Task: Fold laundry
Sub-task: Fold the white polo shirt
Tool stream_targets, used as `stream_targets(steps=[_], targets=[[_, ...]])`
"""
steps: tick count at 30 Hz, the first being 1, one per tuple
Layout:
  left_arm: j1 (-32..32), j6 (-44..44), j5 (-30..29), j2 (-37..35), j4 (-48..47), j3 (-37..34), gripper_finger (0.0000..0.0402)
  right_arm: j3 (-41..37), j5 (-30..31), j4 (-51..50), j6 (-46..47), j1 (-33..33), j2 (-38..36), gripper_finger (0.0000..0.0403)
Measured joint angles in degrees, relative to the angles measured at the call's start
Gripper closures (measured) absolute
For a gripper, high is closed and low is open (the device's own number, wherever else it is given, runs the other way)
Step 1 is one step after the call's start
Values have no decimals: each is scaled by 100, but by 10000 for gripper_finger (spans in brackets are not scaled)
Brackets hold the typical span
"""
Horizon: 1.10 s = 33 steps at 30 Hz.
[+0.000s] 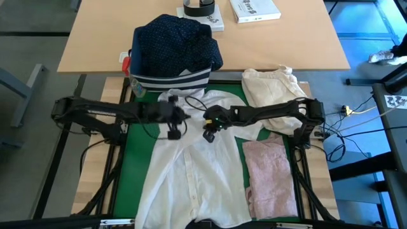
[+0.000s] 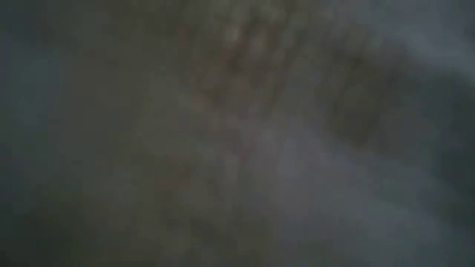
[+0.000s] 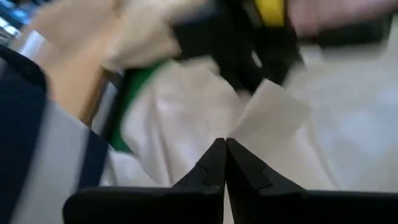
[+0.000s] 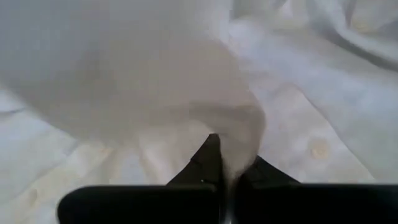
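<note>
A white shirt point(image 1: 191, 178) lies spread on the green mat point(image 1: 137, 146), collar toward the far edge. Both grippers hang over its upper chest. My left gripper point(image 1: 173, 131) is shut. My right gripper point(image 1: 208, 132) is shut on a bulge of the same shirt. A folded pale pink top point(image 1: 270, 178) lies on the mat to the shirt's right. A navy white-dotted shirt point(image 1: 175, 44) is heaped on the striped bin. The low view is covered and shows nothing. My left gripper has its fingertips at a white flap of the shirt, slanting down from the table's left. One layer, several or none between them, I cannot tell. My right gripper pinches a raised fold of the white shirt point(image 4: 242, 134) between its two fingers, slanting down from the table's right. The cloth bulges over the fingertips and hides them. The rest of the shirt lies on the mat.
The navy bin with white stripes point(image 1: 172, 81) stands at the mat's far edge. A cream-beige cloth bundle point(image 1: 273, 86) lies at the far right, under my right arm. Beyond is a wooden table with a book point(image 1: 254, 9) and a tape roll point(image 1: 199, 7).
</note>
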Motion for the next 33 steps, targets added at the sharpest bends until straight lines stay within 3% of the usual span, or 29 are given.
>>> stream_targets(steps=[6,11,19,24,29,33], targets=[[709,-108,575,22,-41,659,401,1,55,-647,351,-13,-457,396],[1164,-94,1040,456,-63,978,401,1,52,-1208,588,-3,-766,396],[1339,54,1481,1285,39,1569,401,1,4,-1728,856,-30,-1101,396],[1389,-289,1599,1532,41,1637,399,1,47,-2055,372,-93,-1194,396],[1741,-1660,2609,2007,-293,1639,350,-33,-107,-2081,-315,-265,-1194,396],[2012,-2062,3046,2650,-248,1638,296,-65,-191,-2138,-701,-398,-1192,396]])
